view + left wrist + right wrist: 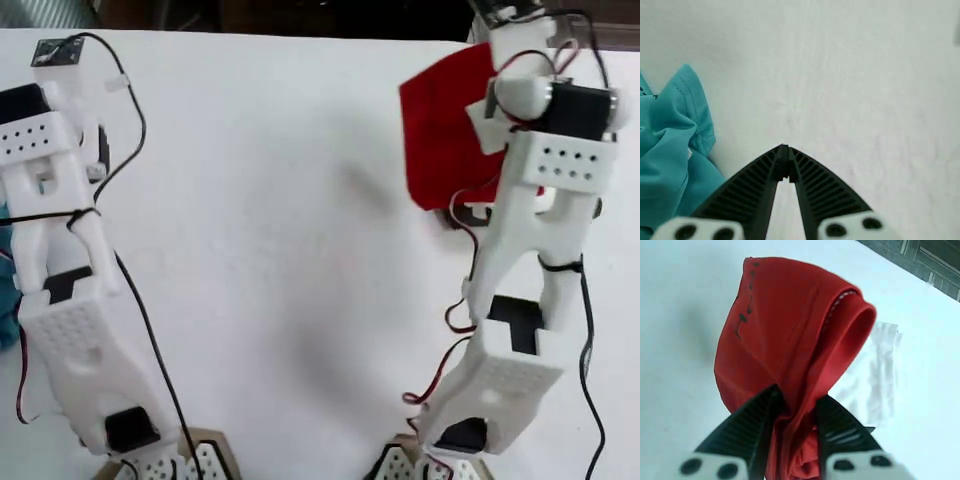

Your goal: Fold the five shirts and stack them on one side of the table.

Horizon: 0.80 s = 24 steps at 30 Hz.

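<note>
A red shirt [440,130] hangs lifted off the white table [280,200] at the back right, partly behind the right arm. In the right wrist view my right gripper [795,405] is shut on the bunched red shirt [785,335], whose cloth droops in folds past the black fingers [752,420]. A teal shirt [670,140] lies crumpled beside my left gripper [784,152], which is shut with nothing in it, its tips meeting above the bare table. A sliver of the teal shirt [6,290] shows at the left edge in the high view.
A folded white cloth [880,375] lies on the table under and beyond the red shirt. Both white arms rise from bases at the front edge, trailing black and red cables. The table's middle is bare white surface.
</note>
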Available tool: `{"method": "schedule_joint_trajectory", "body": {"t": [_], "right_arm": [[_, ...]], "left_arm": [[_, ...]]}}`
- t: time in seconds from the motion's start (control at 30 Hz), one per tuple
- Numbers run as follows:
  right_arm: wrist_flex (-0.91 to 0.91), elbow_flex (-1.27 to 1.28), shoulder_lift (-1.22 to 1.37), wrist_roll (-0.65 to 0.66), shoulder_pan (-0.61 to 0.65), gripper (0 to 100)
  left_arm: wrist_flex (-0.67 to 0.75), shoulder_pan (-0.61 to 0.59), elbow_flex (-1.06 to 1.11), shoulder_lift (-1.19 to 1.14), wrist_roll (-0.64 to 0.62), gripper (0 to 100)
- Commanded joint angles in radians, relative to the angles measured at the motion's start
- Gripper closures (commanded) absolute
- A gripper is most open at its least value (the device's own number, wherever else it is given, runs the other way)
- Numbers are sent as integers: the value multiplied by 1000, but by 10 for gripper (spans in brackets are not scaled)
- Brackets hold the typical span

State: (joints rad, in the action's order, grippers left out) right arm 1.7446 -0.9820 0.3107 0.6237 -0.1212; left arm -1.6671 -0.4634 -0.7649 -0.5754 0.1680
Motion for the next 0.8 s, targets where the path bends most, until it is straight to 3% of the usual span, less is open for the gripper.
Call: {"method": "schedule_joint_trajectory", "body": {"t": [0.0,0.77], "right_arm": [[-19,-31,-22,55,-42,978],[-441,-29,331,273,-265,978]], "left_arm": [[0,-11,-47,23,6,972],[-6,-43,-47,23,6,972]]}}
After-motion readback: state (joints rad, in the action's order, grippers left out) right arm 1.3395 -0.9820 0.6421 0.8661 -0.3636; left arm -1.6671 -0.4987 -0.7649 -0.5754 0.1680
